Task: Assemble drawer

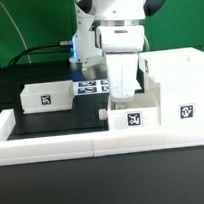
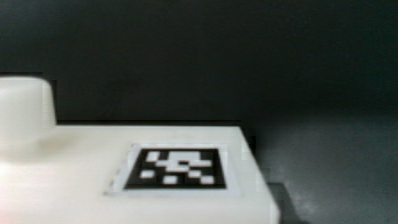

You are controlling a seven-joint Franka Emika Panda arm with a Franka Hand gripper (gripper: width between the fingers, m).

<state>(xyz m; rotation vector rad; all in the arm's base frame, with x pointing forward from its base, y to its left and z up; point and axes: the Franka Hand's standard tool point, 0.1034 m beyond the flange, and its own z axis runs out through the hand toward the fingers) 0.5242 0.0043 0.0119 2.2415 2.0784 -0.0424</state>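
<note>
The tall white cabinet shell (image 1: 173, 79) stands at the exterior view's right, with a tag on its front face. One small white tray (image 1: 134, 116) with a tag sits against the shell's left side, near the front wall. A second tagged tray (image 1: 46, 95) sits apart at the left. My gripper (image 1: 123, 91) hangs straight down into the nearer tray; its fingertips are hidden behind the tray's front. The wrist view shows a flat white tagged face (image 2: 178, 167) very close, with a rounded white shape (image 2: 22, 112) beside it. No fingers show clearly there.
The long low white border wall (image 1: 54, 144) runs along the front and left of the black table. The marker board (image 1: 92, 87) lies flat behind the gripper, between the two trays. Cables and dark gear stand at the back.
</note>
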